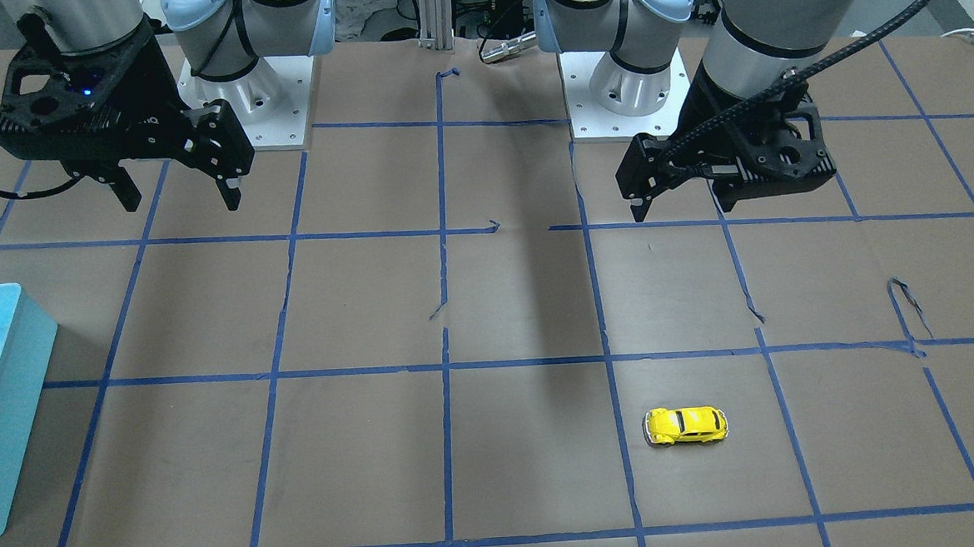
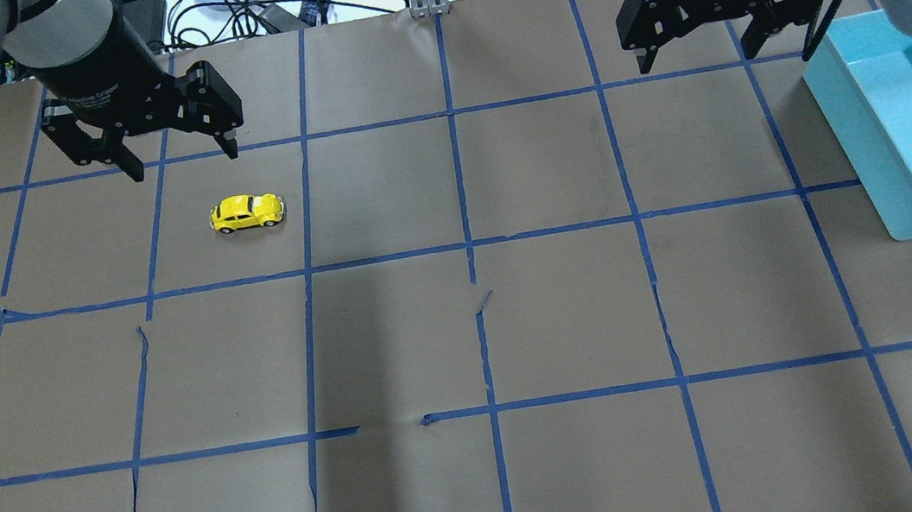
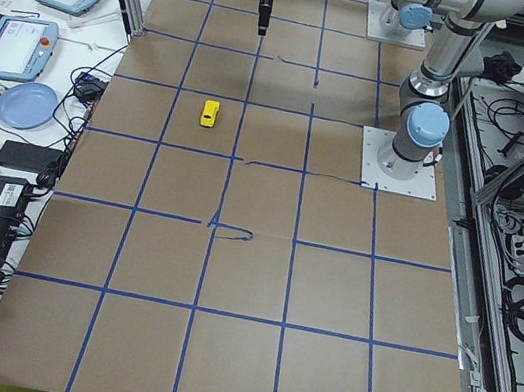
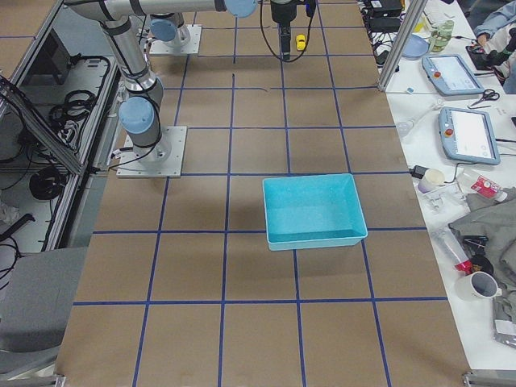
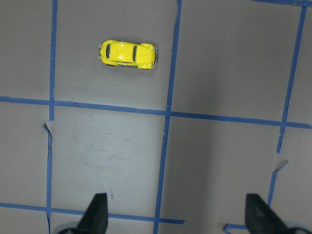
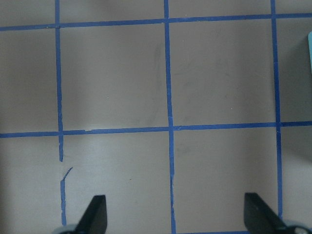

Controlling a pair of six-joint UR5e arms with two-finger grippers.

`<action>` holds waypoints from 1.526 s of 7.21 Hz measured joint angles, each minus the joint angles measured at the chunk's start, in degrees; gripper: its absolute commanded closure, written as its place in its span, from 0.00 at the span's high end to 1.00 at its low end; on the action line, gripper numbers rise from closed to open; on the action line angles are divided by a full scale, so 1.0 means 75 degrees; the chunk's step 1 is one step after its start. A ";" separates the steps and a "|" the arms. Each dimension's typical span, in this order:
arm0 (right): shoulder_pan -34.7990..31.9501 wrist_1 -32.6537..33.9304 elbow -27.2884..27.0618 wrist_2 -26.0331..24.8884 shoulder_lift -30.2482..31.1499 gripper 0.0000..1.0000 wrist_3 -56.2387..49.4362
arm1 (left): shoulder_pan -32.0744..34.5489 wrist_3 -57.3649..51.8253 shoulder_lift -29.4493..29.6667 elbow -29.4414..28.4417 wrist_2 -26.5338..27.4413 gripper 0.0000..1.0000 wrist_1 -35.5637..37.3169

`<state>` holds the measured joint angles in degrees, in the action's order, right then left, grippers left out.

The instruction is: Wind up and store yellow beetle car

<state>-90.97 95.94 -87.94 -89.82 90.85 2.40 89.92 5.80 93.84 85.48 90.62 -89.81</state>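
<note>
Awaiting grasp of small glossy yellow beetle toy car (image 2: 246, 213) on brown paper desk (image 2: 568, 320), far from turquoise plastic bin (image 2: 869, 144). Winding, storing outstanding. Left claw (image 2: 183, 161), right claw (image 2: 697, 57) spread, empty.

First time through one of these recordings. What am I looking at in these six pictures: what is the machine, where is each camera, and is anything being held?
It is a robot with two arms bolted to a table marked with a blue grid. Each arm ends in a two-finger pincer. One picture looks down over the robot's shoulders and one faces it from across the table. Two look along the table from its ends. The last two come from cameras on the wrists, and the dark tips at the bottom of those belong to the pincers. On the table are a yellow car, near the left pincer, and a blue bin, near the right pincer. Both pincers hang open above the table and hold nothing.
</note>
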 measured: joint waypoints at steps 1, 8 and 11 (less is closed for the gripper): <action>0.0005 0.0014 -0.0003 -0.0001 0.0003 1.00 -0.0083 | -0.0004 0.0000 -0.0004 0.0003 0.0007 1.00 -0.0008; 0.0013 0.0016 -0.0005 -0.0001 0.0008 1.00 -0.0224 | -0.0148 -0.0005 -0.0058 0.0031 0.0006 1.00 -0.0023; 0.0012 0.0015 -0.0006 -0.0004 0.0015 1.00 -0.0205 | -0.0142 -0.0001 -0.0098 0.0049 -0.0012 1.00 -0.0056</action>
<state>-90.88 96.05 -87.98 -89.84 90.96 0.86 88.85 5.80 93.11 85.85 90.53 -90.23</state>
